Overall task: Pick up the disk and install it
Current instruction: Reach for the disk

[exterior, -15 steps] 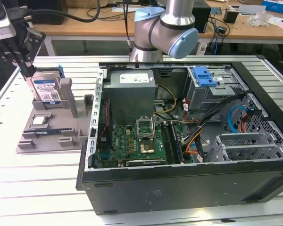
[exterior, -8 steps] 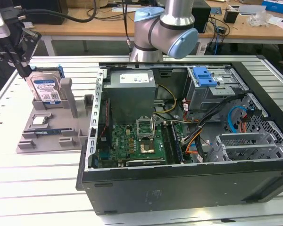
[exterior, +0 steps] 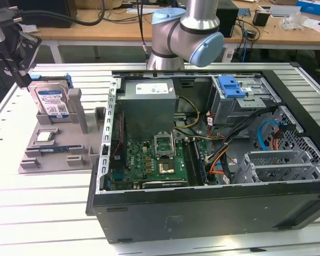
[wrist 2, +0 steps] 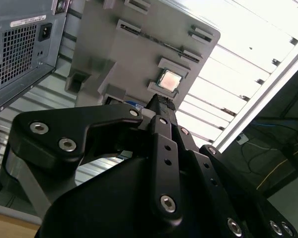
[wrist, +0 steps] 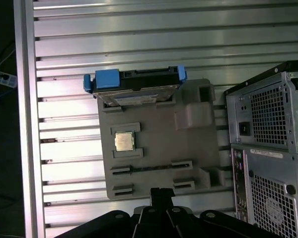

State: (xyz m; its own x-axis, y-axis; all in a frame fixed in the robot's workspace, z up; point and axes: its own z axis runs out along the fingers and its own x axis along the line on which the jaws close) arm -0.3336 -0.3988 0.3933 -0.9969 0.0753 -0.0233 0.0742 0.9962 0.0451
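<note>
**Reader:** Where is the disk at this moment?

**Arm:** The disk [exterior: 52, 101] stands on edge in a slot of a grey holder tray [exterior: 58, 149]. Its blue-and-white label faces the exterior camera, and its blue caddy frame shows along the sides. In the exterior view it sits at nine o'clock from the open computer case [exterior: 202, 213], toward the exterior view's left. Tray and case both rest on a ribbed aluminium surface [exterior: 32, 213].

**Reader:** And your end effector?

**Arm:** My end effector [wrist: 161, 192] hangs above the tray with its fingers pressed together and nothing between them. It is well apart from the disk. In the first wrist view its tips line up with the tray edge farthest from the disk.

**Reader:** What else is on the tray?

**Arm:** A small square silver processor chip [exterior: 45, 136] lies flat in a recess, at six o'clock from the disk in the exterior view. In the second wrist view the chip shows just past my fingertips.

**Reader:** Describe the case.

**Arm:** Its side panel is off. A green motherboard [exterior: 149, 160] lies inside, with loose cables beside it. At about one o'clock from the motherboard is a metal drive cage carrying a blue plastic piece [exterior: 232, 85]. My arm [exterior: 186, 26] — silver with pale blue joint caps — rises behind the case at twelve o'clock in the exterior view.
</note>
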